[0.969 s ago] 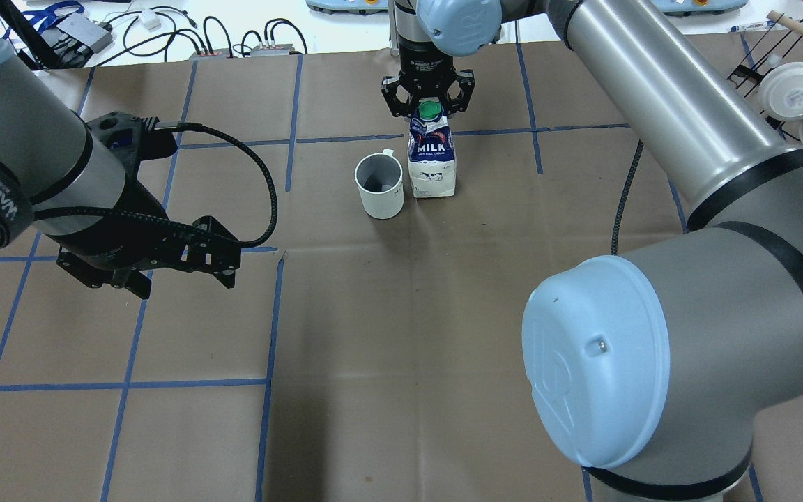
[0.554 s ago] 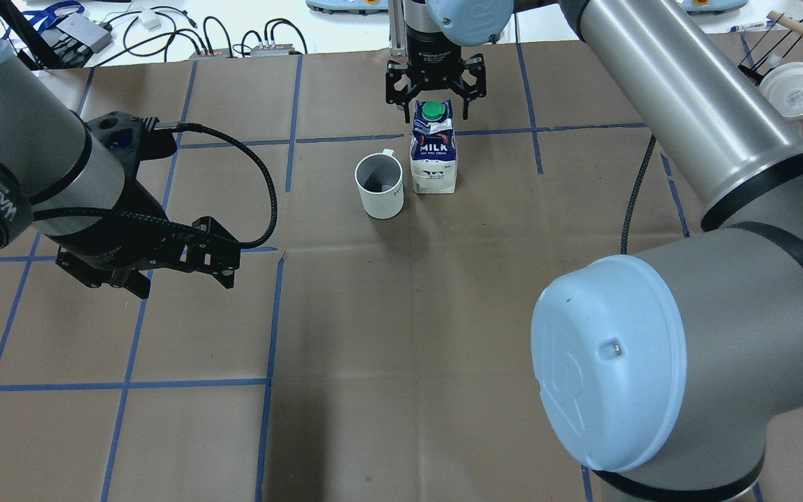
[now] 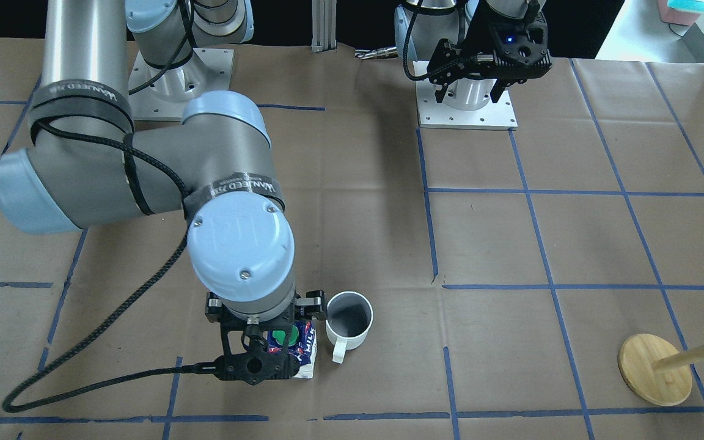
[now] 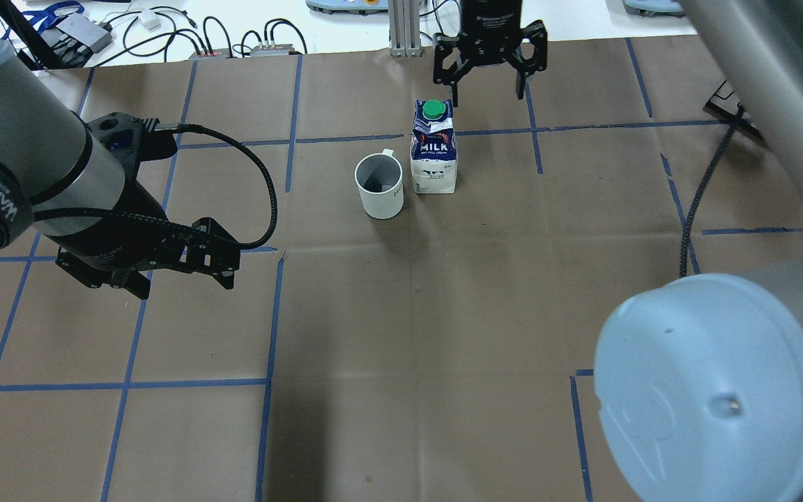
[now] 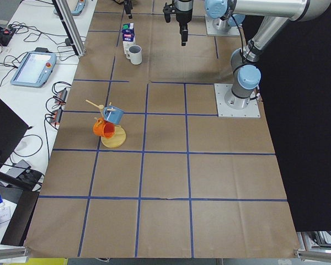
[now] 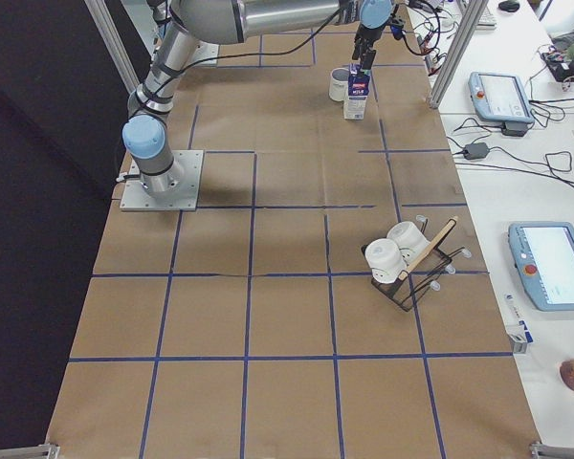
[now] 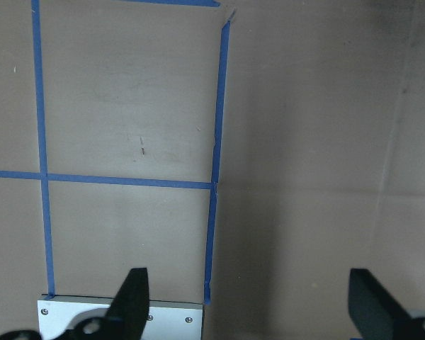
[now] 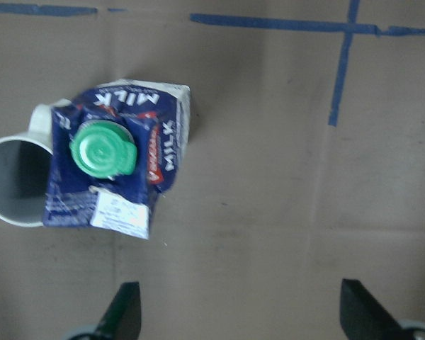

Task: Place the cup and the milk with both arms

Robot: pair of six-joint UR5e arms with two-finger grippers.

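Observation:
The milk carton (image 4: 433, 150), dark blue and white with a green cap, stands upright on the brown paper. The white cup (image 4: 379, 185) stands right beside it, on its left in the overhead view. My right gripper (image 4: 486, 87) is open and empty, raised beyond and to the right of the carton. In the right wrist view the carton (image 8: 120, 166) and cup (image 8: 10, 180) lie at the upper left, outside the spread fingertips (image 8: 127, 312). My left gripper (image 4: 185, 279) is open and empty over bare paper, far left of the cup; its wrist view shows spread fingertips (image 7: 131, 297).
A wooden mug tree (image 3: 654, 370) with a blue and an orange mug (image 5: 107, 121) stands on the robot's left side. A wire rack with white cups (image 6: 397, 253) stands on its right side. Cables (image 4: 164, 35) lie beyond the table's far edge.
My right gripper has let go of the milk carton's top, opened, and moved up and to the right, away from it. The carton stands beside the cup. The left arm has not moved.

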